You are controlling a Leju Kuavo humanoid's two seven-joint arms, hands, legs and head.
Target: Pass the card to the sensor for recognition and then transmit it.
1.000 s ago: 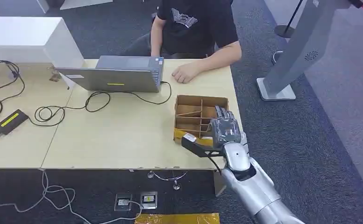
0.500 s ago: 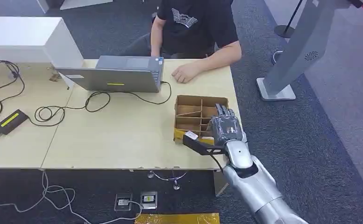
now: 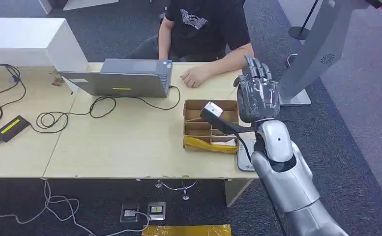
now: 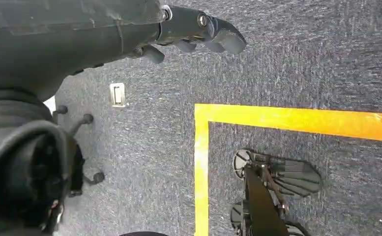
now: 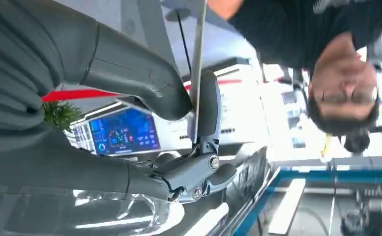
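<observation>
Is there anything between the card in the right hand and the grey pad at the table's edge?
Only the robot's own forearm and a thin black cable. The right hand pinches the card above the cardboard box. The grey pad, probably the sensor, lies beside the box below the wrist, and only the robot's own forearm and the cable partly cover it.

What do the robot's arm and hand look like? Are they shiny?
Yes! The right arm is shiny silver metal, built from rounded segments with a small dark dot near the wrist. The right hand is dark grey with jointed fingers, and a thin black cable runs beside the wrist. The left hand has dark grey fingers too.
</observation>
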